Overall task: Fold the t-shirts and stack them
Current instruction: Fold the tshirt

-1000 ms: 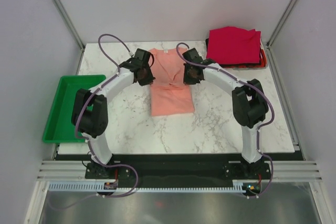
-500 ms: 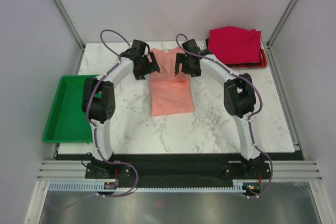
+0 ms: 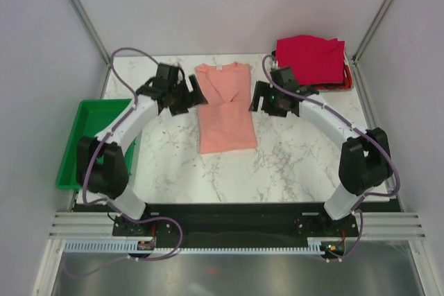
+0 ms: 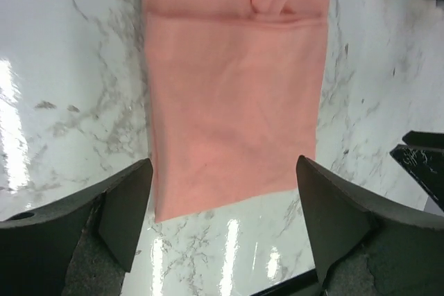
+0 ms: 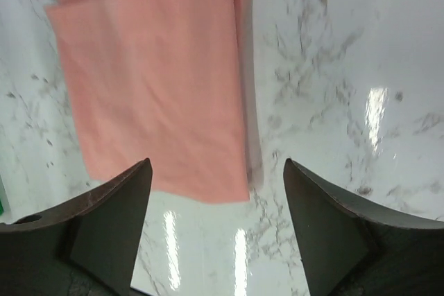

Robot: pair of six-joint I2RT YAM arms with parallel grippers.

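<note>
A salmon-pink t-shirt (image 3: 225, 109) lies flat mid-table as a long narrow rectangle, collar toward the back, sleeves folded in. My left gripper (image 3: 195, 91) hovers open just off its left edge, holding nothing. At the shirt's right edge my right gripper (image 3: 259, 98) is open and empty too. The left wrist view looks down on the shirt's lower half (image 4: 232, 102) between wide black fingers (image 4: 128, 202). The right wrist view shows the shirt's hem and right side (image 5: 152, 88) under its spread gripper (image 5: 216, 164). Folded t-shirts, crimson red (image 3: 310, 59) on top, are stacked at the back right.
A green plastic tray (image 3: 83, 140) sits over the table's left edge. The marble table (image 3: 291, 164) is bare in front of the pink shirt. Grey walls enclose the table at the back and sides.
Both grippers have gone from shut on the shirt's sides to open and swung outward off the pink shirt. Its upper part now lies flat.
</note>
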